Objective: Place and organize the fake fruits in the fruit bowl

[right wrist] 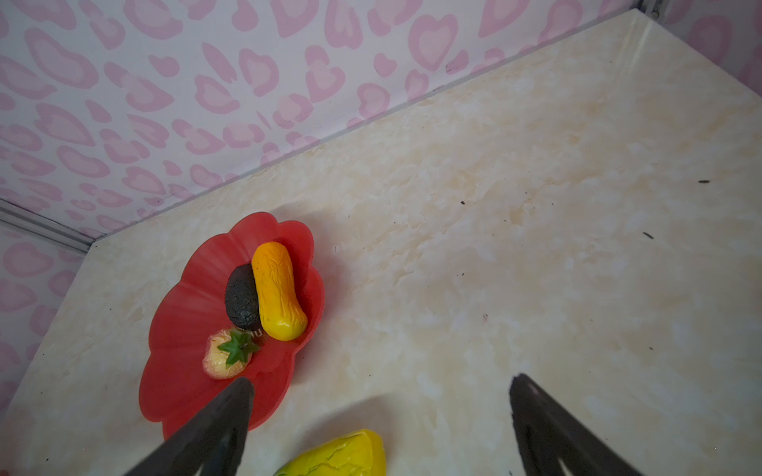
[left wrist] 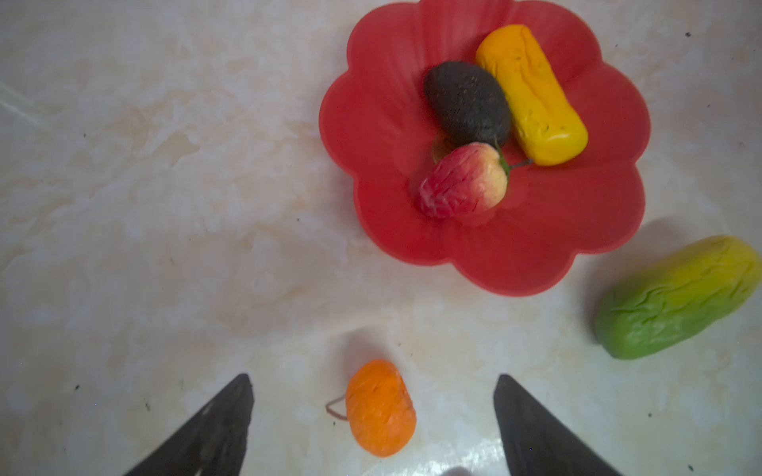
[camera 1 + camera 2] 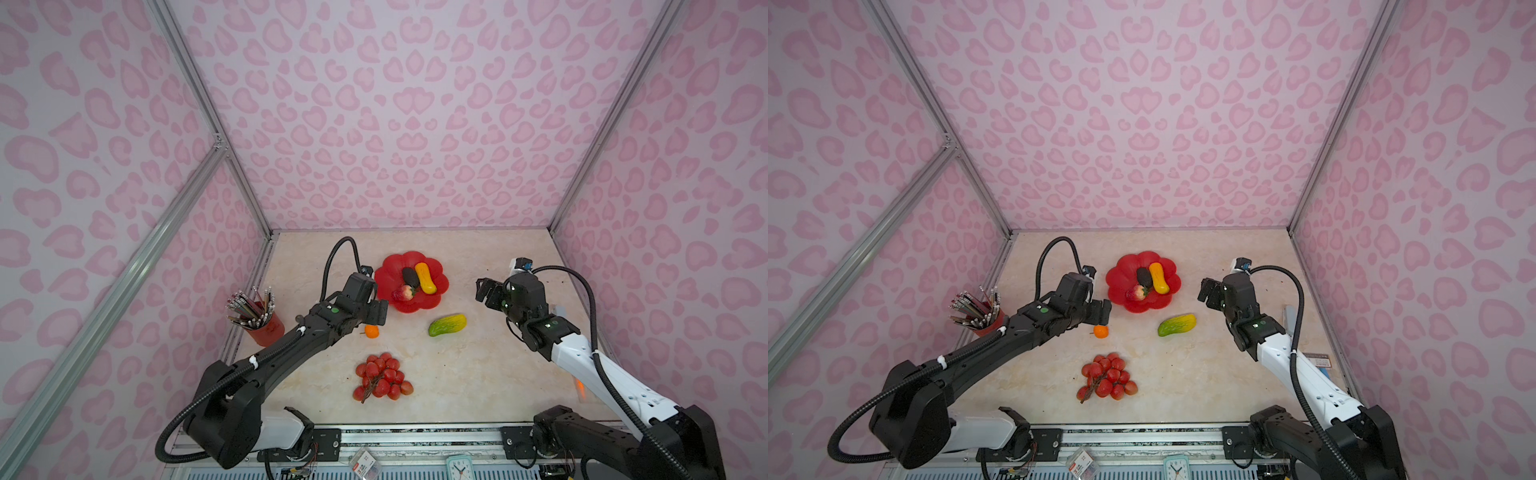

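the marbled bench point(image 3: 478, 374) carries everything. the left end effector point(image 2: 373, 381) hangs just beside the near left rim of the fruit bowl point(image 3: 390, 270), its jaws spread wide and holding nothing. the right end effector point(image 1: 381, 379) hovers to the right of the bowl, well clear of it, likewise spread wide and empty. the red scalloped bowl sits toward the back middle. the red grape bunch point(image 3: 382, 376) lies on the bench near the front, well apart from the bowl. a red pencil cup point(image 3: 266, 328) stands at the left edge. the green-yellow oblong fruit point(image 3: 447, 325) lies on the bench just in front of the bowl's right side. inside the bowl lie the yellow-orange oblong fruit point(image 3: 426, 278), the dark avocado point(image 3: 410, 277) touching it, and the pink-red strawberry point(image 3: 404, 293) by the avocado. the small orange point(image 3: 372, 331) rests on the bench under the left end effector, between its fingers in the wrist view.
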`<action>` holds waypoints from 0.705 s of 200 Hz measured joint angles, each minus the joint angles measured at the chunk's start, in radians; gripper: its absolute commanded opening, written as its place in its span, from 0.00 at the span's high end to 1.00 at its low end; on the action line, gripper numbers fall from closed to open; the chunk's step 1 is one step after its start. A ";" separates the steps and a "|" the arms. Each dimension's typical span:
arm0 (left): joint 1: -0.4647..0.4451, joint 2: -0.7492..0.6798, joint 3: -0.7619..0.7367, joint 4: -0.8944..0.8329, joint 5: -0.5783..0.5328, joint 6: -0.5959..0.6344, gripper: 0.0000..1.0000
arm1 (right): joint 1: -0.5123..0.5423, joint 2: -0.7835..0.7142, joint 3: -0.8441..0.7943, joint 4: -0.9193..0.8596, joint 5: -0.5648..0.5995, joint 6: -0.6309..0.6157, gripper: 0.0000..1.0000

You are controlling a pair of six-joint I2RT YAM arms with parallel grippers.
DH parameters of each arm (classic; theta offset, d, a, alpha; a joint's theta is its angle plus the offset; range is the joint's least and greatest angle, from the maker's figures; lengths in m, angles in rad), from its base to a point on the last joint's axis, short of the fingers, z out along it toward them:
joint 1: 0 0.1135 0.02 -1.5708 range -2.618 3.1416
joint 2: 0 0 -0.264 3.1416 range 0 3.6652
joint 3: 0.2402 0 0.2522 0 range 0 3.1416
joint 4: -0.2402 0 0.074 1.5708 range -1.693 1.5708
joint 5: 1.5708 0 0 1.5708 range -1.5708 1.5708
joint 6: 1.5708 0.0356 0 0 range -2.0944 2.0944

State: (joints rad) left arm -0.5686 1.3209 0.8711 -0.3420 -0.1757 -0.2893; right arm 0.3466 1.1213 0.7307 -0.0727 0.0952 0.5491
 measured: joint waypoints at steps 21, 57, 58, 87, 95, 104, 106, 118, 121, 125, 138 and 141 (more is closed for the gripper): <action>0.000 -0.026 -0.066 -0.003 0.013 -0.036 0.07 | 0.000 0.023 0.009 0.008 -0.019 -0.011 0.03; 0.000 0.042 -0.073 0.014 0.046 -0.076 0.08 | 0.000 0.048 0.023 0.014 -0.057 -0.018 0.03; 0.000 0.044 -0.072 0.014 0.046 -0.076 0.08 | 0.000 0.049 0.023 0.014 -0.060 -0.018 0.03; 0.000 0.133 -0.044 0.029 0.049 -0.078 0.09 | 0.000 0.045 0.011 0.027 -0.081 -0.018 0.03; 0.000 0.155 -0.039 0.030 0.055 -0.080 0.11 | 0.000 0.042 0.006 0.025 -0.089 -0.017 0.03; 0.000 0.175 -0.037 0.032 0.064 -0.083 0.12 | 0.000 0.039 0.004 0.024 -0.088 -0.017 0.03; 0.000 0.179 -0.037 0.032 0.064 -0.083 0.12 | 0.000 0.039 0.004 0.024 -0.088 -0.016 0.03; 0.000 0.201 -0.036 0.031 0.064 -0.084 0.14 | 0.000 0.035 0.004 0.024 -0.088 -0.013 0.03; 0.000 0.207 -0.036 0.032 0.064 -0.084 0.15 | 0.000 0.034 0.004 0.024 -0.088 -0.013 0.03; 0.000 0.213 -0.035 0.032 0.065 -0.085 0.15 | 0.000 0.032 0.004 0.025 -0.088 -0.013 0.03; 0.000 0.236 -0.031 0.031 0.066 -0.090 0.18 | 0.000 0.031 0.004 0.031 -0.088 -0.013 0.03; 0.000 0.242 -0.029 0.031 0.066 -0.093 0.19 | 0.000 0.031 0.004 0.031 -0.088 -0.013 0.03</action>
State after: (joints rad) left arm -0.5686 1.5631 0.8425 -0.3107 -0.1097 -0.3820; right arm 0.3470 1.1522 0.7345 -0.0418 0.0074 0.5358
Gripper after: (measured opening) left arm 0.838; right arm 0.968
